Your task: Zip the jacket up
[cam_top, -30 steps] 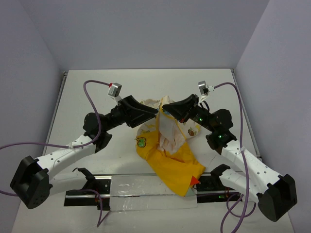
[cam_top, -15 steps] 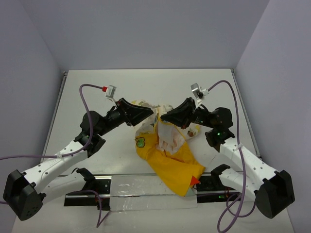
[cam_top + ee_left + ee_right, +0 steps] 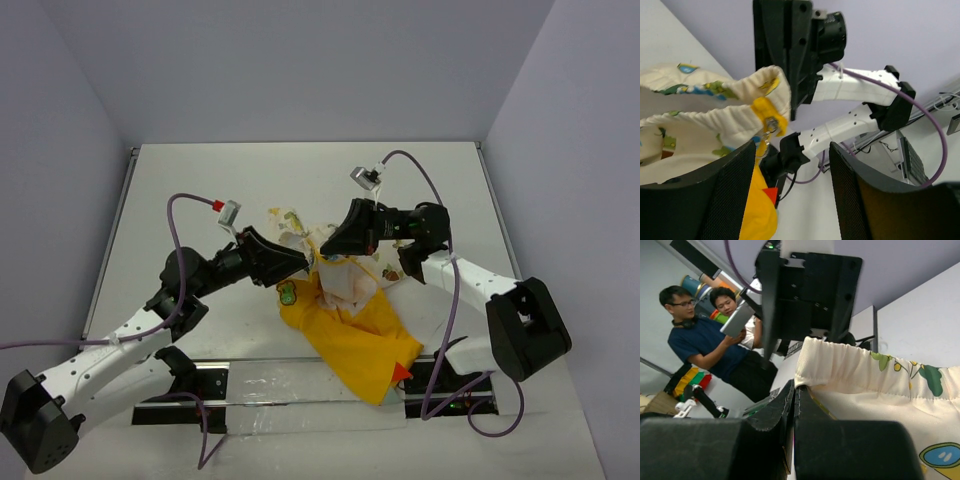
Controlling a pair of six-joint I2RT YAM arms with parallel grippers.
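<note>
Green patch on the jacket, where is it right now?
In the top view, the green patch is on the left edge of the yellow jacket, right by the left gripper.

The left tool (image 3: 792, 157) gapes below the yellow zipper end (image 3: 771, 123) of the jacket (image 3: 705, 112).

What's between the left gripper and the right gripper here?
A cream edge of the jacket with its yellow zipper end; the left wrist view shows it, the right gripper pinching it.
</note>
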